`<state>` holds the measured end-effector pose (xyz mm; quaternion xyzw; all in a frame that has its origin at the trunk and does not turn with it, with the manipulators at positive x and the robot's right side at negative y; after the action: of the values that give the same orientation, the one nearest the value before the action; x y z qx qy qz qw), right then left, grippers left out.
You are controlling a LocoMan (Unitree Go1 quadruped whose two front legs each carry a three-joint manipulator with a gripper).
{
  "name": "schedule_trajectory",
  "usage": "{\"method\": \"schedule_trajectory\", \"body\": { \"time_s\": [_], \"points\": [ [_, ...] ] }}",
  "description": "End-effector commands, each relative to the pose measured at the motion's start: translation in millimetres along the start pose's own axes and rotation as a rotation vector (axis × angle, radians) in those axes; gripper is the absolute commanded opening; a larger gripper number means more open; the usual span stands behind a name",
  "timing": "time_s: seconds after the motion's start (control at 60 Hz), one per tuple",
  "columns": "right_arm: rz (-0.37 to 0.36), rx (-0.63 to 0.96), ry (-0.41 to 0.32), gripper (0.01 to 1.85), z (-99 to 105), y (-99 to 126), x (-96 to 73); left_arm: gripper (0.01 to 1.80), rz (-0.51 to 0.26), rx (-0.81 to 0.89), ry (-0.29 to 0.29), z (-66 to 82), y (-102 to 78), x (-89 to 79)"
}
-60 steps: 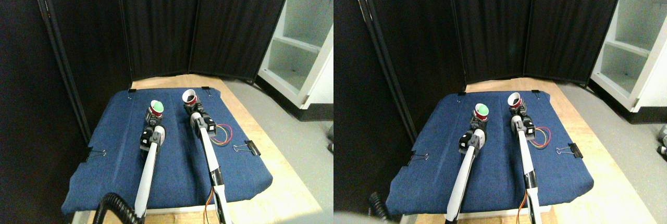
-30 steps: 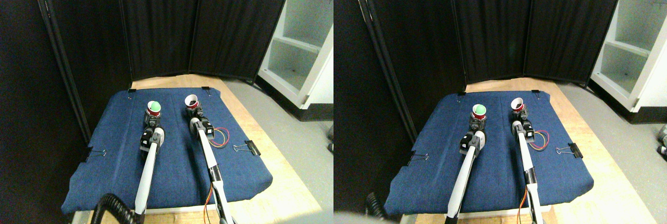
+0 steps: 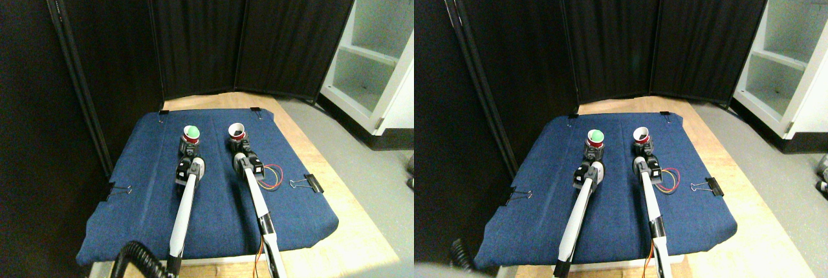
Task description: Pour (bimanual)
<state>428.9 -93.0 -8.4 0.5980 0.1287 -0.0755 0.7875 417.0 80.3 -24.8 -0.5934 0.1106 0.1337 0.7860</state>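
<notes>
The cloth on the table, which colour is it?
Plain dark blue cloth, seen in the stereo pair view.

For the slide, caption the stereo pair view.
Two pale manipulators hold red paper cups upright over a blue cloth pad: left cup shows green contents, right cup looks white inside.

Two red cups stand upright, apart: left cup [image 3: 191,134] shows green contents; right cup [image 3: 237,130] shows a white interior.
</notes>
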Motion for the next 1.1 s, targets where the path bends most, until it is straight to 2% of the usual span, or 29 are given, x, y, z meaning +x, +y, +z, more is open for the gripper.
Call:
{"method": "schedule_trajectory", "body": {
  "time_s": [0.017, 0.15, 0.317, 0.383, 0.583, 0.867, 0.917, 1.1],
  "points": [
    [0.058, -0.009, -0.009, 0.01, 1, 9, -3.3, 0.01, -0.037, -0.004, -0.016, 2.1, -6.3, 5.2],
    [0.057, -0.006, -0.014, 0.01, 1, 3, -1.8, 0.01, -0.019, 0.005, -0.035, 2.2, -5.1, 11.0],
    [0.042, 0.009, -0.022, 0.01, 2, 0, -1.5, 0.01, 0.001, 0.009, -0.030, 1.3, -0.2, 15.0],
    [0.047, 0.013, -0.018, 0.01, 3, 0, -0.8, 0.01, 0.003, 0.005, -0.048, 0.9, 1.6, 15.6],
    [0.034, 0.015, -0.032, 0.01, 4, -1, -3.3, 0.01, 0.013, 0.013, -0.094, 0.5, 6.1, 13.3],
    [0.031, 0.044, -0.037, 0.01, 4, 1, -7.1, 0.01, 0.023, 0.030, -0.097, 3.6, 8.3, 8.1],
    [0.031, 0.043, -0.037, 0.01, 4, 2, -8.0, 0.12, 0.022, 0.044, -0.093, 4.1, 8.0, 6.5],
    [0.022, 0.038, -0.045, 0.01, 3, 4, -10.5, 0.15, 0.018, 0.061, -0.102, 6.6, 6.9, 3.7]
  ]
}}
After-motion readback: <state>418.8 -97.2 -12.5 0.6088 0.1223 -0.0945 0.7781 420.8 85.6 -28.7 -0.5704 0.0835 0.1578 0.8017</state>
